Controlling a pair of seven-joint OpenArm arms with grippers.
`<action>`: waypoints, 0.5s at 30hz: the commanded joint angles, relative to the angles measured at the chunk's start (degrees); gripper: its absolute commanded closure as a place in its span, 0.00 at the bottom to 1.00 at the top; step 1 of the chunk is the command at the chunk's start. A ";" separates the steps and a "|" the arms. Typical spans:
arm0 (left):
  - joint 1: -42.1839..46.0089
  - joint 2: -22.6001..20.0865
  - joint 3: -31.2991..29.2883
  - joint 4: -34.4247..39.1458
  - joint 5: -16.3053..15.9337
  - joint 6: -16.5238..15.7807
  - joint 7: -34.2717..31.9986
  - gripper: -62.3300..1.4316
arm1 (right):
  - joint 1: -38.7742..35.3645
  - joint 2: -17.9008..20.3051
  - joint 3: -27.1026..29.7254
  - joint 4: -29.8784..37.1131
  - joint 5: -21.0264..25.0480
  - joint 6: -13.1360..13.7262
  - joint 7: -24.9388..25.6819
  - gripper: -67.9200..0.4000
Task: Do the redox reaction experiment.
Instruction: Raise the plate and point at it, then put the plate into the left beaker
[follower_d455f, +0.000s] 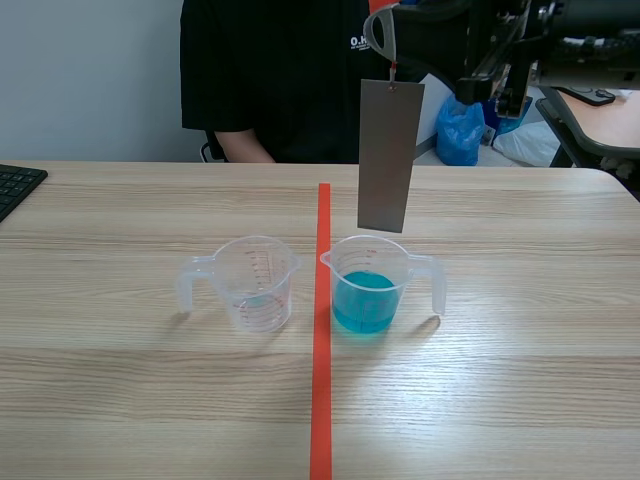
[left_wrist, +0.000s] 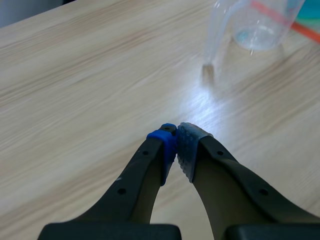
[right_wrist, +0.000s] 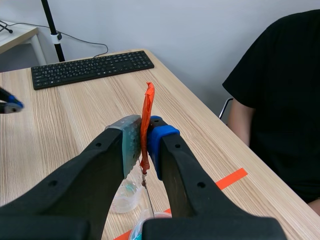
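R gripper (right_wrist: 144, 131) is clamped on an orange tape tab (right_wrist: 149, 100). Both pads squeeze it, and the tab sticks up past the tips. In scene view this gripper is mostly cut off at 12 o'clock, w/ a grey loop, black finger and body, and part of the tab showing. Metal strip (follower_d455f: 388, 155) hangs upright from the tab, in the air. Its lower edge is just over the rim of the blue-liquid cup (follower_d455f: 372, 285) and not in the liquid. Can't tell if it's right above the mouth or behind it. From the R wrist the strip is edge-on, a thin line under the fingers, hard to make out.

Blue-liquid cup stands just at 3 o'clock of the tape line (follower_d455f: 322, 330), handle to 3 o'clock, part full. Clear cup (follower_d455f: 255, 283) is at 9 o'clock of the line, handle to 9 o'clock. It has a trace of liquid at its base, amt unclear. The cups are near each other, not touching.

L gripper (left_wrist: 176, 136) has fingers together w/ nothing between them, low over bare table (left_wrist: 75, 100). The clear cup is ahead at approx 1 o'clock of it, body cut off, handle blurred.

Person (follower_d455f: 280, 70) sits across at 12 o'clock, only torso & arm visible. Keyboard (follower_d455f: 15, 185) is at the table's 9 o'clock edge, mostly cut off.
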 joint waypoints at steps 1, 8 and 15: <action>2.23 1.27 -1.53 0.42 0.96 1.42 -2.69 0.92 | 1.31 0.76 0.81 0.63 0.61 0.42 1.27 0.97; 15.19 5.55 -7.48 0.42 6.38 10.80 -11.65 0.92 | 1.31 0.76 0.81 0.63 0.59 0.42 1.27 0.97; 23.15 11.19 -8.59 0.46 13.33 21.90 -19.47 0.92 | 1.64 0.44 0.81 0.63 0.44 0.42 1.25 0.97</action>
